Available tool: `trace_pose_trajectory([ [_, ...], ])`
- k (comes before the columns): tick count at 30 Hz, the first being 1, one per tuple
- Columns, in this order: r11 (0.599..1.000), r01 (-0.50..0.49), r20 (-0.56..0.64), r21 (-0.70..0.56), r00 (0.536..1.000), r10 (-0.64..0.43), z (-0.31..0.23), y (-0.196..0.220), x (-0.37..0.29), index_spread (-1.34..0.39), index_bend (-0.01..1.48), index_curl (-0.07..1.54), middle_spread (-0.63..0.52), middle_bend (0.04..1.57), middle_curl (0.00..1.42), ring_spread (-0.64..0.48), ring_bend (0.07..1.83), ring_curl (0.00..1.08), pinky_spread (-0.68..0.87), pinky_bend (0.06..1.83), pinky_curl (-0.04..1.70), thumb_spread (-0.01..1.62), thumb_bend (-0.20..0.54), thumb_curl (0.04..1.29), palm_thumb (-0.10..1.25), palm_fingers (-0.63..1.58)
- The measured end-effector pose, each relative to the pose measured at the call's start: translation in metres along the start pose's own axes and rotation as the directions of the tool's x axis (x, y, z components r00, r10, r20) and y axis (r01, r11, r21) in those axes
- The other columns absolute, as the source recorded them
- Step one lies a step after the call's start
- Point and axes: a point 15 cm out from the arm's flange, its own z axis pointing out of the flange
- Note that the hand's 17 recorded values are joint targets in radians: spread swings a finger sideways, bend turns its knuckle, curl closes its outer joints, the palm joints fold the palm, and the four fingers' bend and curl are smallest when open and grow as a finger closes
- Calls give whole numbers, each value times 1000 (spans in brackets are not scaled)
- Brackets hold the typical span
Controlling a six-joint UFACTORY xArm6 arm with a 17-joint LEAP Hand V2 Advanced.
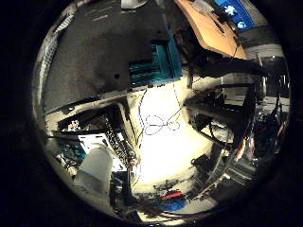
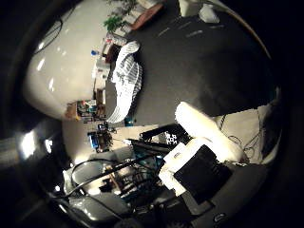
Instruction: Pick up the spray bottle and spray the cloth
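Both palm views look out over a dark grey, matt tabletop (image 2: pixel 204 61), seen from well apart. The robot's right hand (image 2: pixel 199 161), built of white and black parts, shows at the rim of each view. Its white fingers (image 2: pixel 205 127) reach out uncurled, apart from one another, and close round nothing; no object lies against the palm.

The white ribbed cloth (image 2: pixel 126 80) lies on the tabletop, along one edge of it. It is bunched into a long curved heap, and its folds read as pale stripes. Nothing rests on the cloth, and the hand is well apart from it.

Two small white objects (image 2: pixel 202 10) stand at the far side of the tabletop, across from the cloth. They are too small to identify, so the spray bottle's place cannot be told.

Beyond the tabletop edge nearest the cloth a green potted plant (image 2: pixel 114 21) stands by a pale wall (image 2: pixel 57 80). In the little finger side view, an orange-brown wooden desk (image 1: pixel 208 26) stands beyond the tabletop. A pale, brightly lit floor (image 1: pixel 163 151) spreads below the tabletop's edge, bordered by dark clutter that cannot be resolved.
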Motion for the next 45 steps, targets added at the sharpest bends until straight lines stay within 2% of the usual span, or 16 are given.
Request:
trace_pose_trajectory([
  [11,978,-86,59,190,995,76,-13,-24,30,-333,163,322,-3,206,352,118,232,245,396,250,296,1153,-18,366,757,335],
  [19,963,-138,88,233,989,121,-13,-32,49,-293,143,291,-3,224,367,118,273,255,398,292,302,1157,-19,364,744,309],
  [30,938,-187,147,294,978,149,-21,-52,83,-195,122,198,69,308,383,118,463,291,400,479,332,1161,-20,351,701,151],
  [37,917,-196,192,347,972,135,-29,-74,92,-171,154,226,151,249,355,158,433,274,386,549,337,1174,-21,337,646,28],
  [40,913,-198,196,358,971,134,-35,-83,98,-167,159,240,188,185,330,180,368,250,367,539,325,1172,-19,330,639,-49],
  [45,900,-219,225,377,964,140,-39,-98,104,-160,144,239,204,174,298,188,316,241,337,478,308,1151,-22,309,615,-61],
])
